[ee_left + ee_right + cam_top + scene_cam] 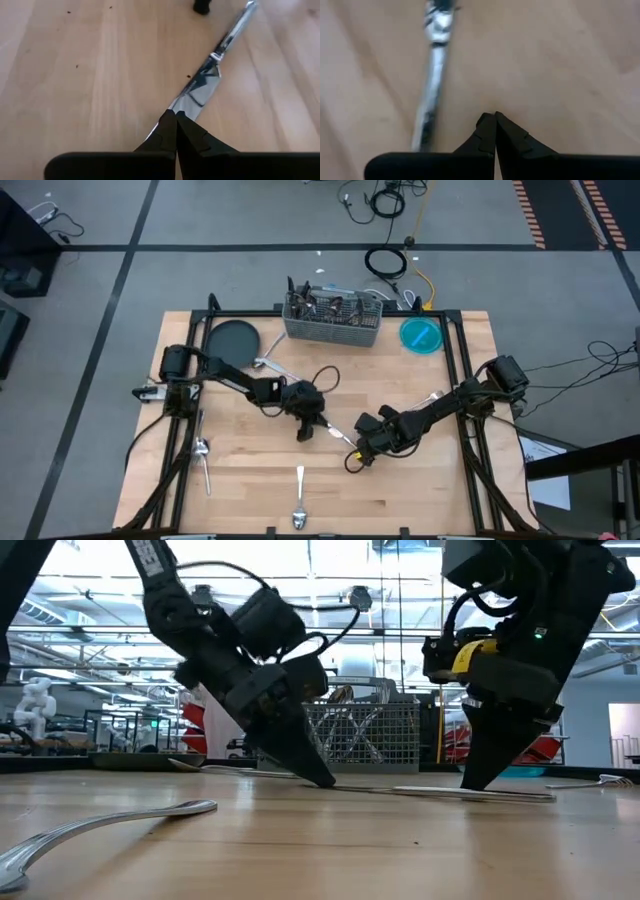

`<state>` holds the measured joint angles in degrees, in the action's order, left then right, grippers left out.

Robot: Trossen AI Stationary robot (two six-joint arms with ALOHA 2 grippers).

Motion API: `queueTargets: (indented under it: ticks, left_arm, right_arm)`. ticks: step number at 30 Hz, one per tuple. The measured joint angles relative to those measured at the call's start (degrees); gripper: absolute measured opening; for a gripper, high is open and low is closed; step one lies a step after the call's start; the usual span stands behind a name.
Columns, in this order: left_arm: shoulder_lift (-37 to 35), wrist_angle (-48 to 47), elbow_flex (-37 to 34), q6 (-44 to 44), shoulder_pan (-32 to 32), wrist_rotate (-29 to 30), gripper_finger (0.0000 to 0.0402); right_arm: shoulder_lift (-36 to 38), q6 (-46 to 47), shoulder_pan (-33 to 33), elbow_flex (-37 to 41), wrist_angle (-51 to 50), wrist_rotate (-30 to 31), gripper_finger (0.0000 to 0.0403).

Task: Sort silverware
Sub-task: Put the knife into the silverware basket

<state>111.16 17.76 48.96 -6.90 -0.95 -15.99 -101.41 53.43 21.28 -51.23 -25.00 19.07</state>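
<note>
Knife [207,82] lies mid-table between both shut pincers, edges well apart.

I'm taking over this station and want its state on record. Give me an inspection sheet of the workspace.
Surface: wooden table.
Job's things: knife lying flat mid-table; spoon at the front edge; a piece at front left; more standing in the wire caddy.
Clutter: dark plate and teal dish at the back.
Grippers: left gripper shut, tips at the knife's blade end; right gripper shut, tips down beside the knife's other end.
Cables: coils on the floor behind the table.
Surroundings: open hall with glass partitions; no person seen.
</note>
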Motion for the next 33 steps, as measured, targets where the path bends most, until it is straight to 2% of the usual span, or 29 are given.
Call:
queueTargets:
  ticks: [4, 7, 11, 15, 22, 25, 29, 33]
  left_arm:
    - [-0.2, -5.0, 0.1, -6.5, 2.1, 7.8, 0.0004]
    - [-0.2, -5.4, 0.1, -11.1, 3.0, 9.5, 0.0003]
    - [-0.1, -5.4, 0.1, -21.7, 3.4, 12.3, 0.0003]
    - [-0.1, -5.0, 0.0, -28.3, 3.3, 12.8, 0.0003]
    - [0.0, -5.0, 0.0, -39.5, 3.7, 15.5, 0.0003]
    - [0.0, -5.1, -0.1, -41.4, 3.8, 17.4, 0.0003]
    - [0.0, -5.7, -0.1, -43.4, 3.7, 18.7, 0.0003]
    - [0.0, -5.7, -0.1, -43.7, 3.8, 18.7, 0.0003]
  right_arm:
    - [2.4, 0.2, 0.5, 0.8, 1.3, 9.2, 0.0000]
    - [6.2, -2.0, 2.3, 0.2, 8.1, 16.0, 0.0000]
    - [8.3, -6.5, 3.7, 0.3, 13.7, 21.6, 0.0007]
    - [6.9, -9.9, 4.4, 0.1, 16.8, 20.2, 0.0052]
    - [0.5, -6.5, 4.7, 0.3, 18.5, 20.0, 0.0189]
    - [-1.8, -6.9, 4.9, 0.2, 23.1, 19.8, 0.0230]
    - [-5.0, -6.4, 5.3, 0.1, 26.0, 18.5, 0.0241]
    - [-9.6, -0.3, 6.0, 0.0, 24.3, 19.0, 0.0229]
